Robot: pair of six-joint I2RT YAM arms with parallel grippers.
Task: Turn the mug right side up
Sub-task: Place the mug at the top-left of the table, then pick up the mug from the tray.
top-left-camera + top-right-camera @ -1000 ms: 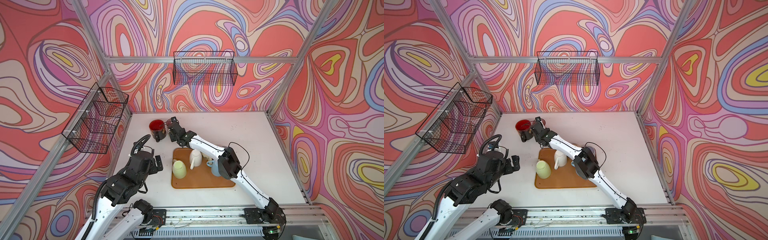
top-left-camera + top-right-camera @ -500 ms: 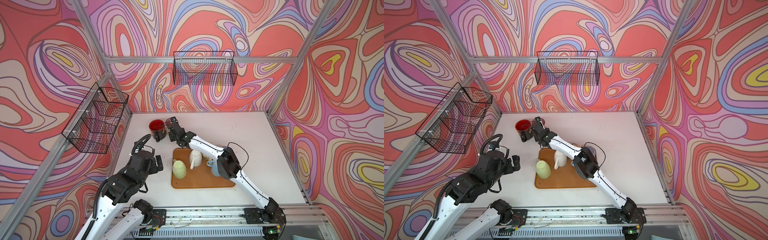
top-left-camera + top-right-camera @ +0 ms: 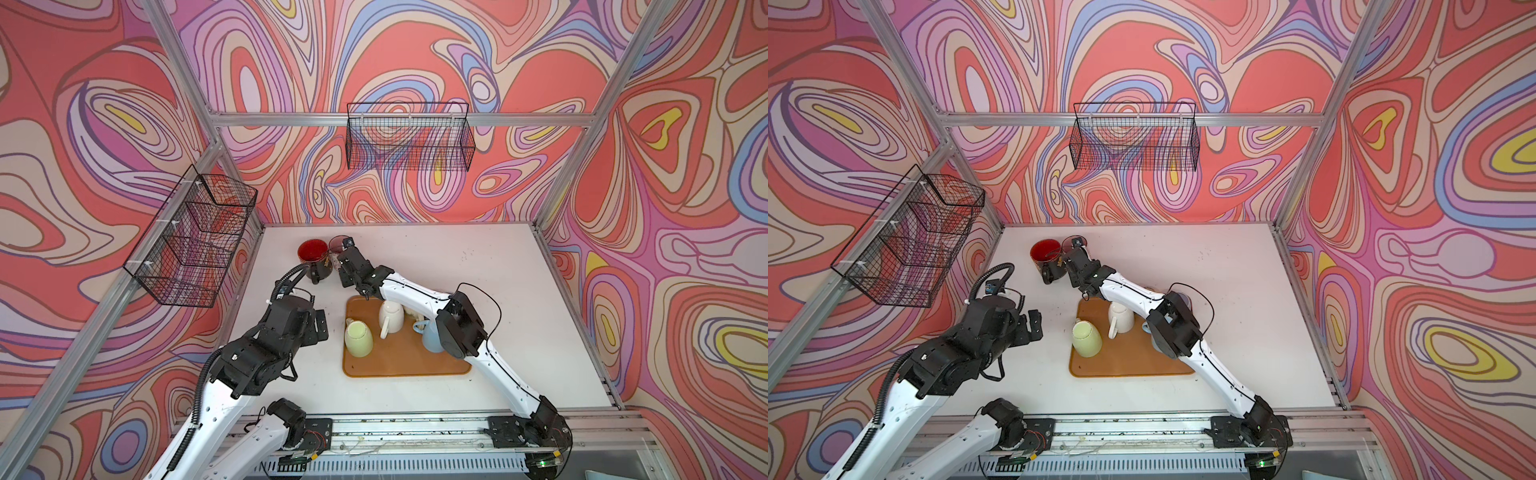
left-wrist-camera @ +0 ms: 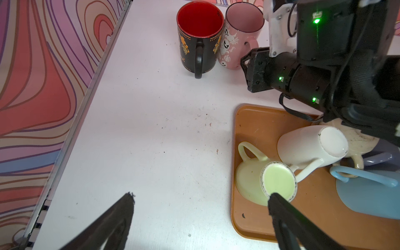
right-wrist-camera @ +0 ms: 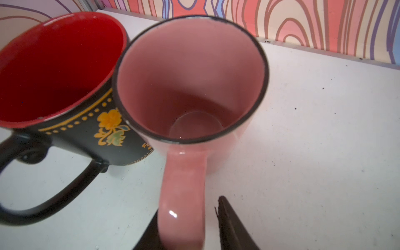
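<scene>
In both top views the right gripper is mostly covered by its own wrist, and the pink mug (image 3: 337, 242) is seen only as a piece of rim. In the right wrist view the right gripper (image 5: 186, 212) is cut off at the edge. One of its fingers (image 5: 229, 225) is shown clearly, while the other is mostly hidden behind the handle (image 5: 184, 190). The handle lies between the jaws, but a gap is left between it and the visible finger, so the jaws are parted a little and nothing is clamped.

The pink mug is placed upright, mouth up, on the table (image 4: 151, 129) at the far left, off the tray (image 4: 249, 121). It rests against the black mug (image 4: 199, 43), which is red inside.

The left gripper (image 4: 200, 195) is held above the table with jaws wide apart, and nothing is held in it.

Two upright mugs are counted on the table. On the one tray three upside-down mugs are counted – a green mug (image 4: 259, 179), a white mug (image 4: 307, 147) and a blue mug (image 4: 368, 194). A cream mug (image 4: 361, 140) is half hidden under the right arm, and a lilac shape beside it cannot be identified. Two wire baskets (image 3: 409, 137) are hung on the walls.

Against the earlier pictures no shift is made out in the top views – both arms and all the mugs are found in the same places.
</scene>
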